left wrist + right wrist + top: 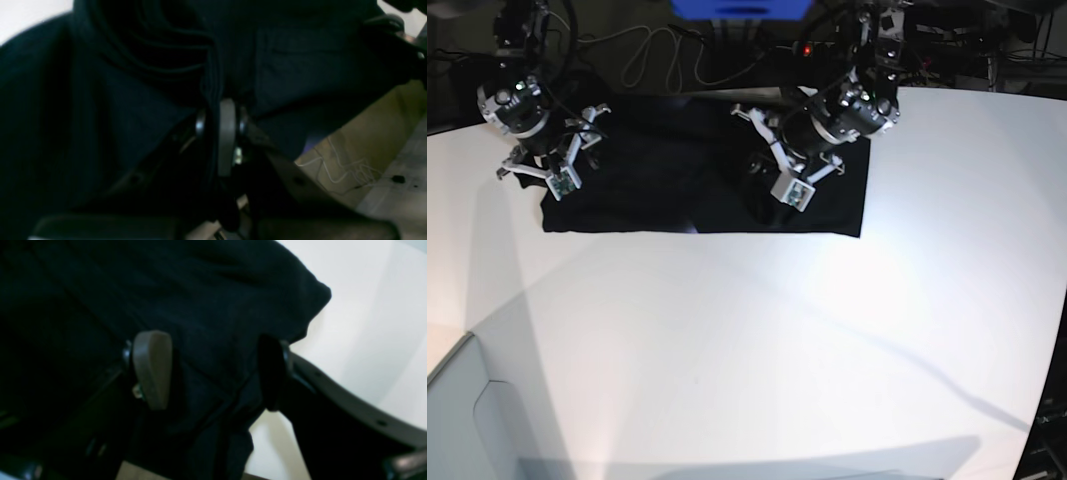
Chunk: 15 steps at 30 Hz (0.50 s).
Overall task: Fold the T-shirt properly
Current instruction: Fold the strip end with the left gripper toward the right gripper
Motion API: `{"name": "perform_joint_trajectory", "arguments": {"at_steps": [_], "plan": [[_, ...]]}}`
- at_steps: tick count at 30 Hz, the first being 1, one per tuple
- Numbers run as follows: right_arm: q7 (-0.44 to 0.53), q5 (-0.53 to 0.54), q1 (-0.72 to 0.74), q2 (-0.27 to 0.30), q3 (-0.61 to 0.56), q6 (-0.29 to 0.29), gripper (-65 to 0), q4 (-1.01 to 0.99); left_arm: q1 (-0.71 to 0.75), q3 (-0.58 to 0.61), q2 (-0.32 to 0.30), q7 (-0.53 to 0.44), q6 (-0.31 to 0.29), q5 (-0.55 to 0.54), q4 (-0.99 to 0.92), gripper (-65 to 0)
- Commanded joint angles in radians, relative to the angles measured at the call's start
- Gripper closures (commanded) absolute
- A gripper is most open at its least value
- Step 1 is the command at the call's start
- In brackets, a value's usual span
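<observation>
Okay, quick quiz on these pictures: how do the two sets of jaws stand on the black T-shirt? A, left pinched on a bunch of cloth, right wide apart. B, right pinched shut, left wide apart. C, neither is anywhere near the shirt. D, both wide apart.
A: in the left wrist view the left gripper pinches a bunch of the T-shirt, while the right gripper stands wide apart over the cloth.

T-shirt (687, 180) plain black, no print showing. Desk (757, 340) white. Left hand (222, 123) has a grey pad, black frame; right hand (213, 370) grey-brown pad, black frame. Arms black with white brackets. Blue box (742, 8) at back edge. White cables (337, 170) on beige floor.
</observation>
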Motion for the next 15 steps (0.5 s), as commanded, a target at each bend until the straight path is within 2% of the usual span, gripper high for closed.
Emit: {"name": "perform_joint_trajectory", "arguments": {"at_steps": [1, 7, 15], "plan": [[0.016, 0.008, 0.000, 0.010, 0.006, 0.010, -39.0, 0.019, -0.006, 0.002, 0.004, -0.018, -0.004, -0.021, 0.018, 0.0], [0.016, 0.008, 0.000, 0.010, 0.006, 0.010, -39.0, 0.021, -0.007, 0.002, 0.038, -0.018, -0.004, -0.013, 0.018, 0.0], [0.016, 0.008, -0.002, 0.010, 0.006, 0.010, -39.0, 0.021, -0.009, 0.043, 0.038, -0.016, -0.004, -0.013, 0.016, 0.0]]}}
